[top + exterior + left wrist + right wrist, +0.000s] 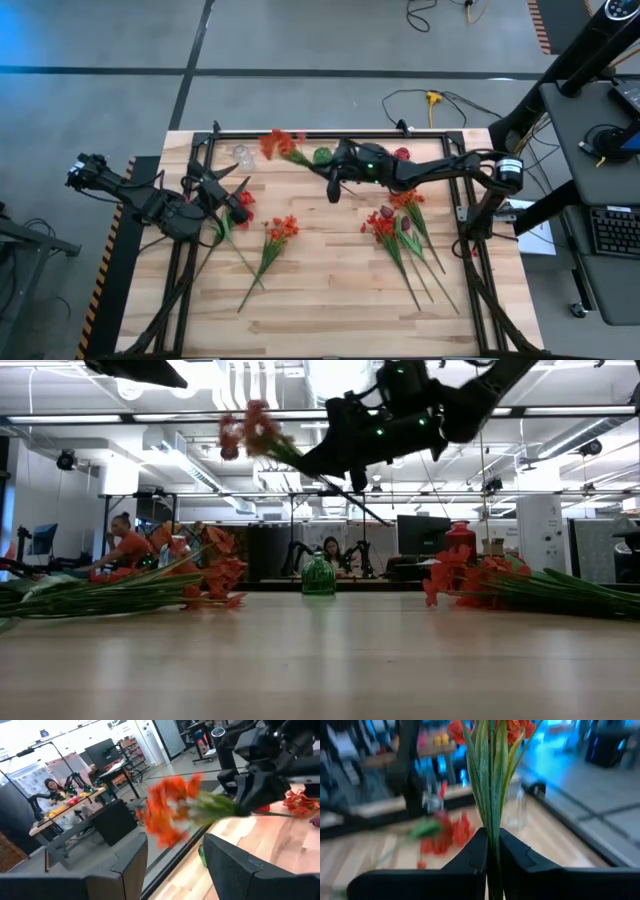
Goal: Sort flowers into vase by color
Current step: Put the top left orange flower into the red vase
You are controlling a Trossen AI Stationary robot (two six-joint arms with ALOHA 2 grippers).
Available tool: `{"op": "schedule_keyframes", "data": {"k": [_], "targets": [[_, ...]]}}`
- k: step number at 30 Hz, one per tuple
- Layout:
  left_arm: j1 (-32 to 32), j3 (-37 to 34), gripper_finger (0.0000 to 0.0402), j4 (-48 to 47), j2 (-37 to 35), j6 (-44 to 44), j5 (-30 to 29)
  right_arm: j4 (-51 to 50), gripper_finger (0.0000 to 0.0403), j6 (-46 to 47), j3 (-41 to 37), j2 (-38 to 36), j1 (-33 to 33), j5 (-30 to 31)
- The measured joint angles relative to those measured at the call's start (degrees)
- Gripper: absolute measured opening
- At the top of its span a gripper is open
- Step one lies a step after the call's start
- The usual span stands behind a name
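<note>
Overhead, the right gripper (491,851) pinches an orange flower (490,785) stem; the left gripper (172,865) gapes empty.

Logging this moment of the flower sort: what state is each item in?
Right gripper: shut on orange flower.
Orange flower: held off the table.
Left gripper: open, by flowers at the table's left.
Green vase: upright, empty.
Clear vase: upright, empty.
Red vase: upright.
</note>
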Motion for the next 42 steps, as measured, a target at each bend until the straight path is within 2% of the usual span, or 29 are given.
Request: {"op": "schedule_keyframes", "data": {"k": [6,9,13,16,20,27,30,36,42], "targets": [[0.01,-0.42,0.0175,-0.06,0.11,0.44,0.70,18.93,0.0022,0.84,-2.96,1.34,-1.26,0.20],[0.00,-0.98,0.0175,-0.22,0.18,1.92,6.76,27.67,0.0022,1.87,-2.93,3.32,-1.84,0.47],[0.02,-1.55,0.0175,-0.65,0.70,4.04,18.22,36.60,0.0022,4.68,-2.73,5.75,-2.55,-0.20],[0.02,-1.62,0.0175,-0.56,1.27,5.48,26.50,42.90,0.0022,5.29,-2.95,7.90,-2.47,-5.83],[0.04,-1.69,0.0175,0.54,1.84,7.19,29.99,53.26,0.0022,6.67,-3.71,10.46,-1.40,-8.63],[0.07,-1.85,0.0175,2.57,1.84,7.76,30.14,53.15,0.0022,1.80,-5.55,9.91,1.06,-8.48],[0.08,-2.10,0.0175,4.23,1.96,8.37,32.30,53.23,0.0022,1.30,-6.16,9.03,1.57,-8.54],[0.11,-6.60,0.0175,17.91,2.23,18.09,44.01,53.10,0.0022,3.21,-6.12,7.11,1.66,-8.42],[1.17,-9.51,0.0175,27.05,1.95,22.18,44.57,46.03,0.0022,0.99,-6.00,1.81,0.24,-8.44]]}}
